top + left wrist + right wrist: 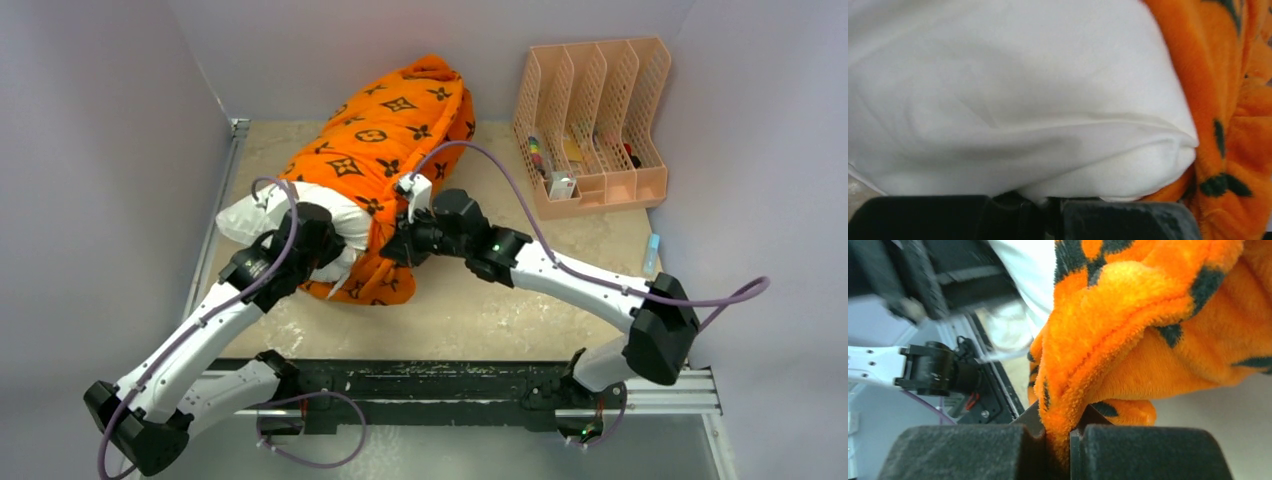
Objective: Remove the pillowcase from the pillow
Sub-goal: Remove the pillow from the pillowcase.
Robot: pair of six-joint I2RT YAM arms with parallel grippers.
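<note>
Overhead view hides both pinches, but wrist cams show the left gripper (1048, 216) clamped on the pillow (998, 90), right gripper (1069, 452) clamped on the orange pillowcase (1128, 330) edge.

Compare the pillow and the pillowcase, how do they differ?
The pillow is plain smooth white; the pillowcase is fuzzy orange with black motifs. The pillow pokes out at one end; the pillowcase bunches over the rest. The left tool pinches the pillow, the right tool the pillowcase. Both are soft.
</note>
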